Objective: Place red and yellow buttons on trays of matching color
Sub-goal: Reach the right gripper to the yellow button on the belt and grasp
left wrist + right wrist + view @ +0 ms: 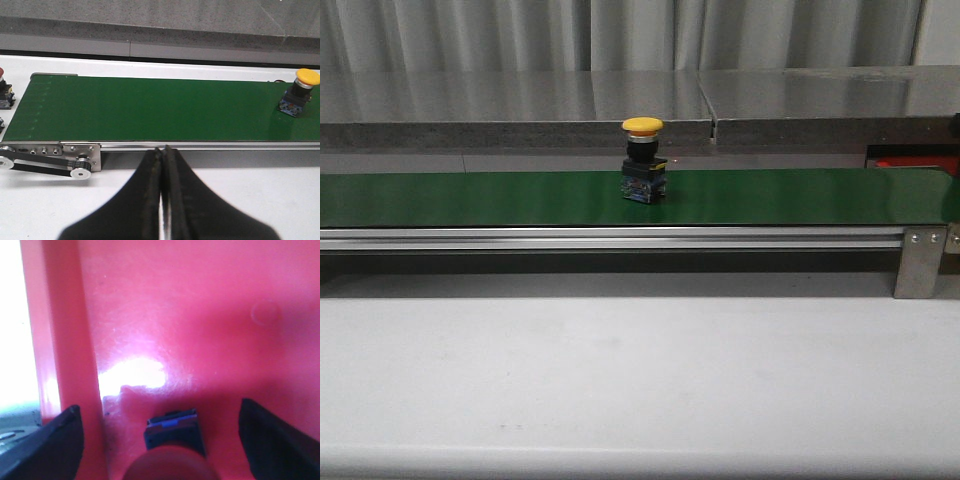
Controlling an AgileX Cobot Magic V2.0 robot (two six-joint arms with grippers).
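looking at it from here, right gripper (160, 440) is spread wide over the dark-red round-capped button (172, 460) resting on the glossy red low-rimmed tray (200, 315), left gripper (163, 155) pressed together and empty, yellow mushroom-capped button (643, 160) on the long green belt (470, 197) unplaced, path clear, no yellow tray visible.

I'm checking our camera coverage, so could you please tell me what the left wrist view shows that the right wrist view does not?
Only the left wrist view shows the green belt, a yellow button standing on it, a red-capped button cut off at the picture's edge, and the shut left gripper. Only the right wrist view shows the red tray, a red button on it, and the open right gripper. They share no object.
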